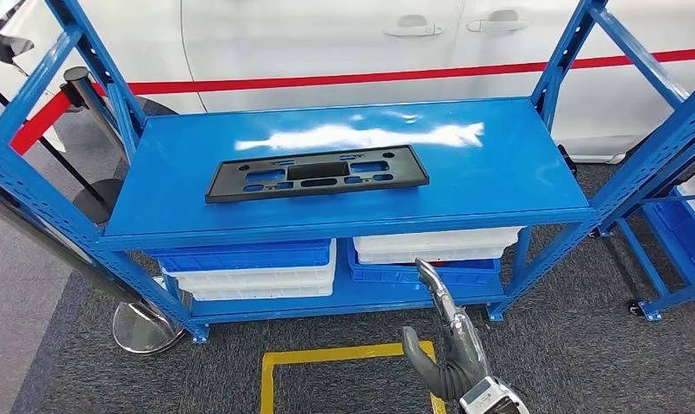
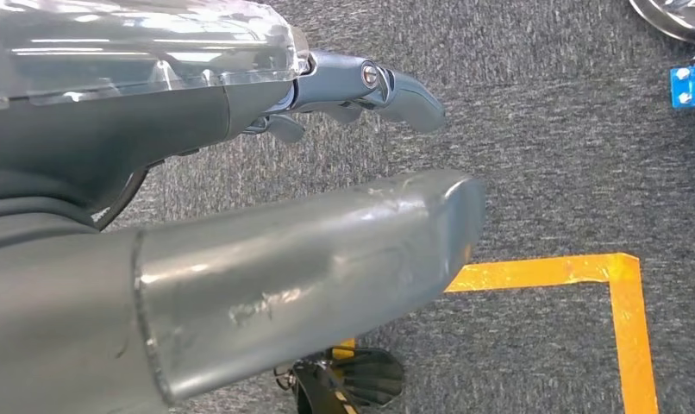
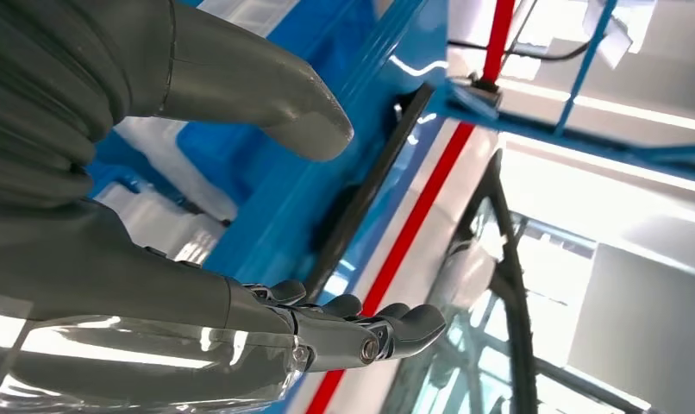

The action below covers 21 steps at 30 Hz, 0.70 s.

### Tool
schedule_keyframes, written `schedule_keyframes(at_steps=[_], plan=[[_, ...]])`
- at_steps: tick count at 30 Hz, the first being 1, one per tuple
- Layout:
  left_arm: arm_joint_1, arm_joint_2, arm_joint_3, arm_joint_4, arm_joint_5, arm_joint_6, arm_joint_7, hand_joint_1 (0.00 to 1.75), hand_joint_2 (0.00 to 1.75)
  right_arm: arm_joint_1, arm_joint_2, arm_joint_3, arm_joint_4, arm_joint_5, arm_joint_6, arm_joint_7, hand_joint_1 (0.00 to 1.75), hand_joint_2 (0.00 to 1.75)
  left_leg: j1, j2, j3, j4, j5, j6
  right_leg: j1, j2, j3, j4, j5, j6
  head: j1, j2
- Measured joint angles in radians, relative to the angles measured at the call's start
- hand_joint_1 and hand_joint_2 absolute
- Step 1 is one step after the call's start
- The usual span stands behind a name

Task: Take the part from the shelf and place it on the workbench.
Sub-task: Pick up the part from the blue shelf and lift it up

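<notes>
Part [image 1: 316, 173] lay flat on the blue shelf [image 1: 499, 172]; right hand [image 1: 447, 341] hovered below, fingers apart and empty; left hand [image 2: 241, 259] likewise empty.

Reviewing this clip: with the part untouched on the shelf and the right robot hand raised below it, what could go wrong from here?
1. The black part is thin and lies flat on the blue shelf, so fingers may struggle to get under an edge and could push it away.
2. The right robot hand sits below the shelf's front lip and might knock it while rising.
3. The part is long; a one-handed grasp may let it tilt or slip.
</notes>
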Motion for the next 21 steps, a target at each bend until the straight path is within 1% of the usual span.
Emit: schedule_keyframes(at_steps=[1, 2, 3, 5, 6, 7, 8, 9, 10, 11, 12, 13, 14, 16, 17, 18, 19, 20, 21], plan=[[-0.002, 0.0, 0.008, 0.002, -0.01, -0.003, -0.001, 0.0, 0.0, -0.003, -0.009, 0.014, -0.023, -0.003, 0.003, 0.01, 0.0, 1.75, 0.003, 0.001, 0.005, -0.01, 0.006, 0.005, 0.001, 0.0, -0.005, 0.01, -0.008, 0.004, 0.001, 0.0], [-0.004, -0.001, 0.015, 0.004, -0.019, -0.005, -0.003, 0.0, 0.0, -0.005, -0.017, 0.026, -0.043, -0.006, 0.005, 0.019, 0.0, 1.75, 0.006, 0.002, 0.01, -0.019, 0.012, 0.011, 0.001, -0.001, -0.018, 0.038, -0.024, 0.008, 0.003, 0.0], [-0.006, -0.002, 0.021, 0.005, -0.027, -0.008, -0.004, 0.0, 0.0, -0.006, -0.024, 0.037, -0.059, -0.01, 0.007, 0.028, 0.0, 1.31, 0.008, 0.003, 0.011, -0.023, 0.015, 0.014, -0.001, -0.001, -0.043, 0.086, -0.049, 0.011, 0.005, 0.0], [-0.007, -0.003, 0.03, 0.008, -0.04, -0.011, -0.005, 0.0, 0.0, -0.008, -0.035, 0.054, -0.08, -0.016, 0.01, 0.047, 0.0, 0.44, 0.007, 0.004, 0.011, -0.024, 0.015, 0.017, -0.004, -0.001, -0.114, 0.213, -0.102, 0.017, 0.007, 0.0], [-0.008, -0.003, 0.035, 0.01, -0.045, -0.012, -0.005, 0.0, 0.0, -0.007, -0.041, 0.06, -0.088, -0.019, 0.01, 0.06, 0.0, 0.0, 0.008, 0.004, 0.012, -0.023, 0.014, 0.016, -0.006, -0.001, -0.146, 0.264, -0.113, 0.02, 0.007, 0.0], [-0.008, -0.003, 0.041, 0.011, -0.049, -0.013, -0.006, 0.0, 0.0, -0.007, -0.047, 0.064, -0.094, -0.02, 0.01, 0.075, 0.0, 0.0, 0.008, 0.003, 0.013, -0.022, 0.012, 0.015, -0.009, -0.001, -0.164, 0.287, -0.107, 0.022, 0.007, 0.0], [-0.008, -0.003, 0.046, 0.012, -0.052, -0.013, -0.008, 0.0, 0.0, -0.006, -0.053, 0.067, -0.099, -0.02, 0.009, 0.092, 0.0, 0.0, 0.009, 0.002, 0.016, -0.021, 0.008, 0.013, -0.012, -0.002, -0.167, 0.278, -0.084, 0.024, 0.007, 0.0], [-0.008, -0.003, 0.051, 0.012, -0.052, -0.013, -0.01, 0.0, 0.0, -0.004, -0.058, 0.069, -0.103, -0.018, 0.005, 0.107, 0.0, 0.0, 0.011, 0.001, 0.019, -0.019, 0.004, 0.01, -0.016, -0.002, -0.151, 0.233, -0.046, 0.026, 0.007, 0.0], [-0.008, -0.002, 0.056, 0.013, -0.052, -0.013, -0.013, 0.0, 0.0, 0.0, -0.061, 0.069, -0.105, -0.013, -0.002, 0.12, 0.0, 0.0, 0.012, -0.001, 0.022, -0.014, -0.003, 0.003, -0.018, -0.002, -0.121, 0.164, -0.006, 0.027, 0.008, 0.0], [-0.008, -0.001, 0.063, 0.013, -0.05, -0.012, -0.017, 0.0, 0.0, 0.005, -0.063, 0.069, -0.106, -0.009, -0.011, 0.128, 0.0, 0.0, 0.011, -0.002, 0.022, -0.007, -0.012, -0.004, -0.018, -0.002, -0.093, 0.099, 0.02, 0.026, 0.011, 0.0], [-0.009, 0.0, 0.07, 0.013, -0.048, -0.012, -0.022, 0.0, 0.0, 0.011, -0.064, 0.068, -0.106, -0.005, -0.02, 0.133, 0.0, 0.0, 0.01, -0.003, 0.021, -0.001, -0.019, -0.012, -0.018, -0.002, -0.072, 0.053, 0.034, 0.022, 0.012, 0.0], [-0.009, 0.002, 0.077, 0.013, -0.046, -0.011, -0.027, 0.0, 0.0, 0.018, -0.064, 0.066, -0.106, -0.003, -0.027, 0.136, 0.0, 0.0, 0.009, -0.003, 0.019, 0.002, -0.025, -0.019, -0.016, -0.001, -0.061, 0.027, 0.035, 0.017, 0.013, 0.0], [-0.01, 0.003, 0.083, 0.013, -0.045, -0.011, -0.03, 0.0, 0.0, 0.024, -0.064, 0.065, -0.106, -0.003, -0.031, 0.136, 0.0, 0.0, 0.008, -0.003, 0.019, 0.004, -0.028, -0.025, -0.013, 0.001, -0.061, 0.025, 0.03, 0.01, 0.012, 0.0], [-0.011, 0.005, 0.092, 0.013, -0.045, -0.01, -0.034, 0.0, 0.0, 0.032, -0.063, 0.063, -0.107, -0.003, -0.033, 0.135, 0.0, 0.0, 0.011, -0.002, 0.022, 0.007, -0.037, -0.034, -0.013, 0.002, -0.059, 0.025, 0.027, -0.005, 0.01, 0.0], [-0.012, 0.006, 0.094, 0.013, -0.045, -0.01, -0.035, 0.0, 0.0, 0.034, -0.063, 0.062, -0.107, -0.003, -0.033, 0.135, 0.0, 0.0, 0.012, -0.001, 0.016, 0.026, -0.05, -0.039, -0.014, 0.002, -0.057, 0.024, 0.026, -0.012, 0.008, 0.0], [-0.012, 0.008, 0.096, 0.014, -0.045, -0.01, -0.036, 0.0, 0.0, 0.035, -0.063, 0.062, -0.108, -0.003, -0.033, 0.134, 0.0, 0.0, 0.013, 0.0, -0.002, 0.068, -0.074, -0.042, -0.015, 0.0, -0.055, 0.022, 0.024, -0.018, 0.005, 0.0], [-0.013, 0.009, 0.097, 0.014, -0.045, -0.01, -0.037, 0.0, 0.0, 0.036, -0.062, 0.062, -0.108, -0.003, -0.033, 0.134, 0.0, 0.0, 0.014, 0.0, -0.032, 0.13, -0.104, -0.045, -0.014, -0.001, -0.053, 0.022, 0.022, -0.022, 0.003, 0.0], [-0.013, 0.01, 0.099, 0.014, -0.045, -0.01, -0.038, 0.0, 0.0, 0.038, -0.062, 0.062, -0.108, -0.003, -0.033, 0.134, 0.0, 0.0, 0.014, 0.0, -0.071, 0.202, -0.135, -0.047, -0.012, -0.002, -0.052, 0.022, 0.02, -0.026, 0.001, 0.0], [-0.012, 0.011, 0.1, 0.014, -0.045, -0.01, -0.038, 0.0, 0.0, 0.039, -0.062, 0.062, -0.108, -0.003, -0.033, 0.134, 0.0, 0.0, 0.014, 0.0, -0.108, 0.267, -0.154, -0.048, -0.01, -0.002, -0.05, 0.022, 0.018, -0.028, 0.001, 0.0]])
